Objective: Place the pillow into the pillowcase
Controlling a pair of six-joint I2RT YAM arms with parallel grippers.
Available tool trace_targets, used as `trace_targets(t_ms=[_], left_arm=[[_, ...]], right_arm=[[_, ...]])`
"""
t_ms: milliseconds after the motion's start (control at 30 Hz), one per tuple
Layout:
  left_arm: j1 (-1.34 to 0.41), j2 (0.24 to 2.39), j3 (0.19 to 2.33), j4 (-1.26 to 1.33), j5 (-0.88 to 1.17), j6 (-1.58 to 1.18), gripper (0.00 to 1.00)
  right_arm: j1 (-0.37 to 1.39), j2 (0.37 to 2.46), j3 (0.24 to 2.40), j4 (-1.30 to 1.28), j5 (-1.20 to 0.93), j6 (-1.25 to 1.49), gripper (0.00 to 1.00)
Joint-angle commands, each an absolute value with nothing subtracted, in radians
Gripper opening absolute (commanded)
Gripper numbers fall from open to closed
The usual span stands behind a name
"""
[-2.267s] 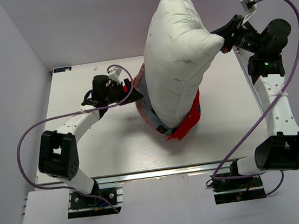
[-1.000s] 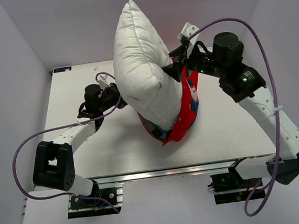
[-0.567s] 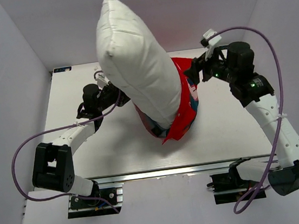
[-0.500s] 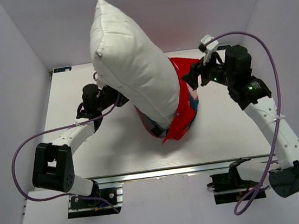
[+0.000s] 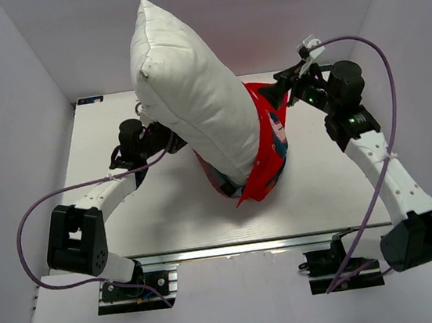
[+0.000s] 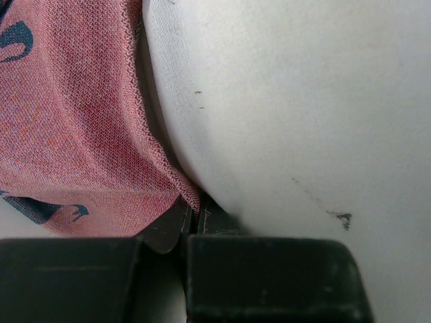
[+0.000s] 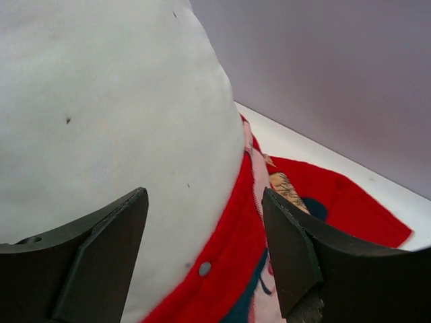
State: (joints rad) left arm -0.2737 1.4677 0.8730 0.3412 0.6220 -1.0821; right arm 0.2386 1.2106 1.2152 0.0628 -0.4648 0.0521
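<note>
Well, nearest me the pillowcase (image 5: 266, 155) bunches round the lower end of the pillow (image 5: 192, 93); my left gripper (image 6: 193, 219) pinches its hem, jaws together. Farther off, my right gripper (image 7: 203, 195) hovers, jaws apart. The unheld, leaning pillow may topple out

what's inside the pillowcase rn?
The lower end of the pillow sits in the mouth of the pillowcase; most of it stands out above. How deep it reaches is hidden by the red fabric.

White speckled pillow (image 5: 192, 93), red pillowcase (image 5: 264, 120) with navy-haired faces and pink lining
</note>
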Motion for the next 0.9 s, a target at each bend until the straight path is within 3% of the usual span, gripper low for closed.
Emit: trace_targets(t_ms=[0, 233, 500, 667, 733, 867], left_arm=[[-0.278, 1.443, 0.893, 0.388, 0.634, -1.089, 0.00], [-0.279, 1.439, 0.914, 0.341, 0.597, -1.066, 0.00], [-0.281, 1.509, 0.980, 0.310, 0.580, -1.049, 0.00], [-0.287, 1.569, 1.008, 0.331, 0.577, -1.046, 0.00], [-0.290, 1.588, 1.017, 0.342, 0.577, -1.048, 0.00], [-0.298, 1.624, 1.043, 0.354, 0.580, -1.042, 0.00]], right_arm=[[0.236, 1.264, 1.274, 0.276, -0.528, 0.175, 0.74], [0.247, 1.437, 1.460, 0.488, -0.712, 0.379, 0.74], [0.328, 1.627, 1.637, 0.402, -0.762, 0.330, 0.77], [0.388, 1.727, 1.812, 0.234, -0.570, 0.356, 0.84], [0.413, 1.793, 1.918, 0.057, -0.496, 0.357, 0.89], [0.430, 1.842, 2.029, 0.026, -0.439, 0.380, 0.89]])
